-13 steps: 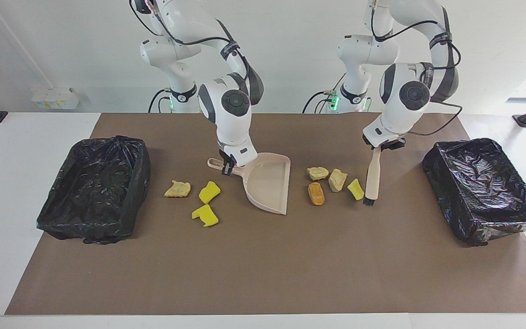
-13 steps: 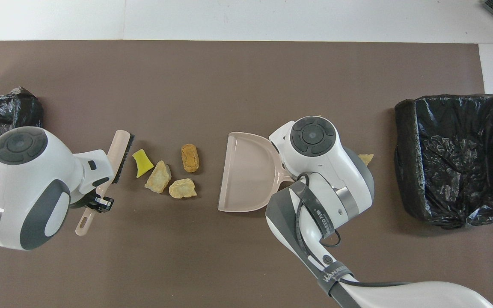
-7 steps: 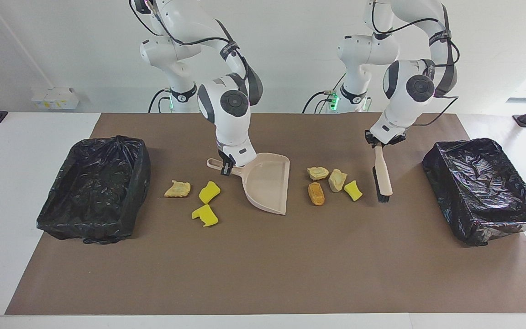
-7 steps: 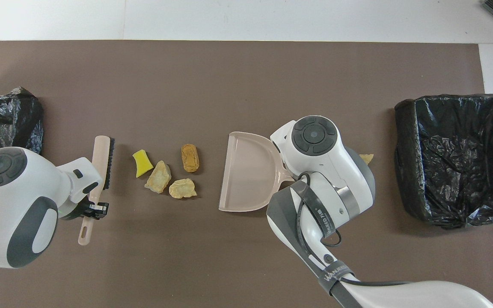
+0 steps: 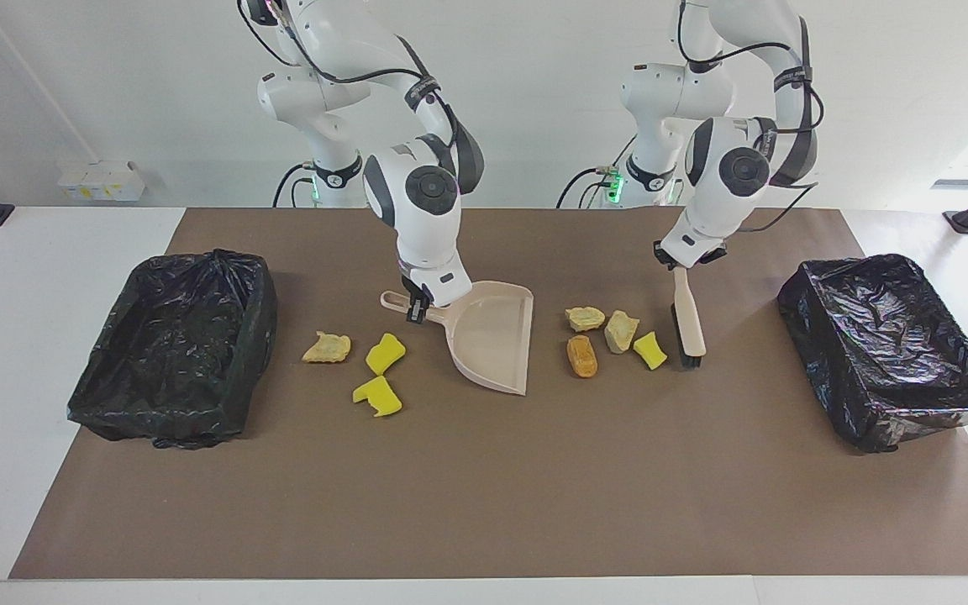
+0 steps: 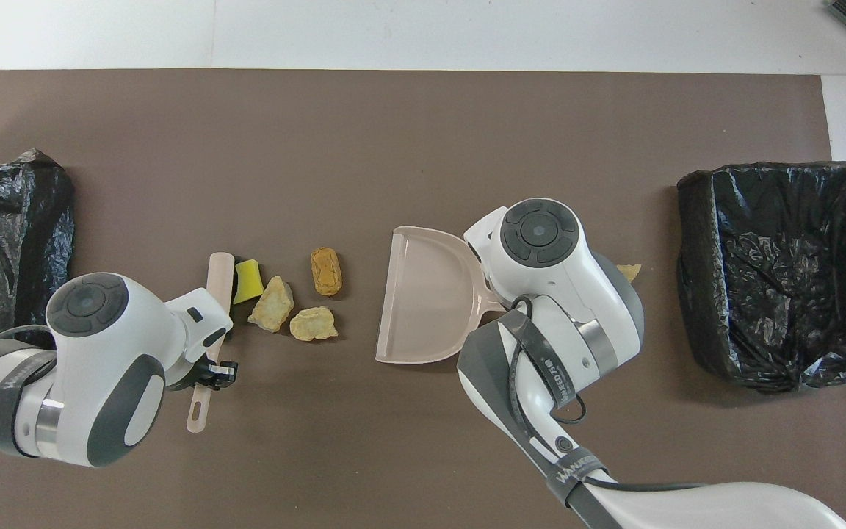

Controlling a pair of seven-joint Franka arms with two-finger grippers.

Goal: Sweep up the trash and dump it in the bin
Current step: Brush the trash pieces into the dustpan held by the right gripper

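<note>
My left gripper (image 5: pixel 680 267) is shut on the handle of a beige brush (image 5: pixel 689 323), whose black bristles rest on the mat beside a yellow chunk of trash (image 5: pixel 649 349). Two tan lumps (image 5: pixel 621 330) (image 5: pixel 585 318) and an orange-brown piece (image 5: pixel 582 355) lie between that chunk and the beige dustpan (image 5: pixel 492 336). My right gripper (image 5: pixel 418 309) is shut on the dustpan's handle, the pan's mouth toward this cluster. A tan lump (image 5: pixel 326 347) and two yellow chunks (image 5: pixel 385 353) (image 5: pixel 378 397) lie between the pan and the bin (image 5: pixel 156 420) at the right arm's end.
A second black-lined bin (image 5: pixel 896 420) stands at the left arm's end of the brown mat. In the overhead view the brush (image 6: pixel 219 283) lies beside the yellow chunk (image 6: pixel 248 280), and my right arm covers most of the trash beside the dustpan (image 6: pixel 423 294).
My left gripper moved the brush a little toward the left arm's end bin, then brought it back beside the yellow chunk. The right arm and dustpan have not moved.
</note>
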